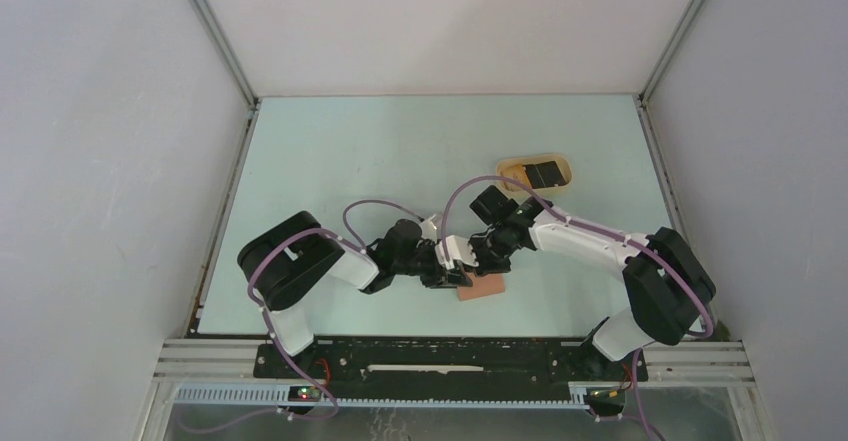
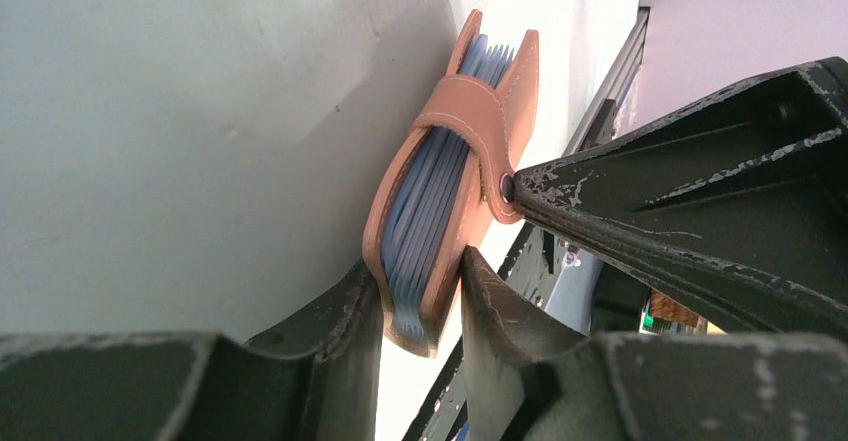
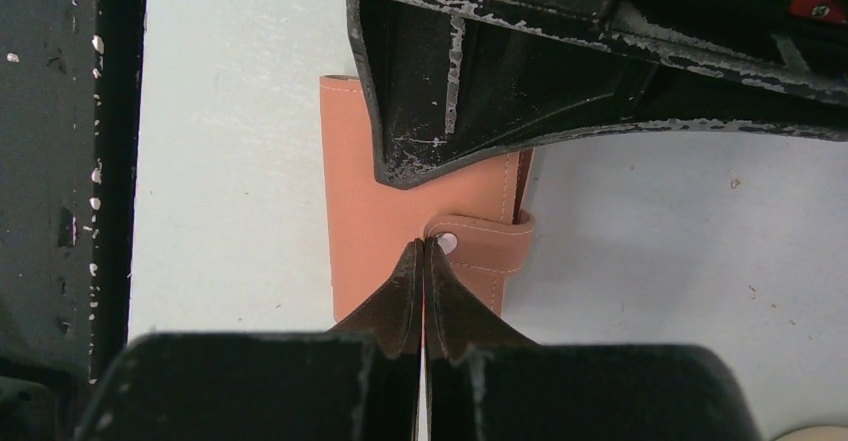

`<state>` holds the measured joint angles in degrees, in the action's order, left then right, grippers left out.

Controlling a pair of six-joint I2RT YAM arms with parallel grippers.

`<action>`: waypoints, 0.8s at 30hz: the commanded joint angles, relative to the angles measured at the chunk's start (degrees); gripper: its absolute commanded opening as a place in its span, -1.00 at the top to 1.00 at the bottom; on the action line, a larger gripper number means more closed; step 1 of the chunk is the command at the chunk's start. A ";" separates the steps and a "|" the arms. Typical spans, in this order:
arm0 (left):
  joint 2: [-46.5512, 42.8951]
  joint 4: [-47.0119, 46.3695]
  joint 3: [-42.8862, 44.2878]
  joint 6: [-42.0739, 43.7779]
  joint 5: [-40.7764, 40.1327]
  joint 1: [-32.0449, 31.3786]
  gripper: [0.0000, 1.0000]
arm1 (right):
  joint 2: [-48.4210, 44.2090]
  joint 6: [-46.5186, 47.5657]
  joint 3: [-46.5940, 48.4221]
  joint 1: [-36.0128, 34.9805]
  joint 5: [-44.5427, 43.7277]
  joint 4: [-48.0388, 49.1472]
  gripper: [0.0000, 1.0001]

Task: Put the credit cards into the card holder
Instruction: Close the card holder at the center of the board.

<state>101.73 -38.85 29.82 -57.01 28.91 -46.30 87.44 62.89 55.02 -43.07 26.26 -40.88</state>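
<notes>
Leather-like holder, light, pliable, slick-faced: best pinched across both covers, off the strap. Well apart from tray, on its near side. Clamped at one edge by part-open left gripper. Right gripper fully closed, empty, tips at strap. Cards inside holder.
</notes>
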 commanded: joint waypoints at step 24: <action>1.71 7.22 0.72 2.35 -7.47 0.89 0.45 | 2.37 -1.10 -1.25 -3.43 -2.94 -1.45 1.00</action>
<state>101.73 -38.79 29.82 -57.12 28.80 -46.30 88.29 62.74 55.02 -45.19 22.96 -40.88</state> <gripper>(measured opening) 0.351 0.006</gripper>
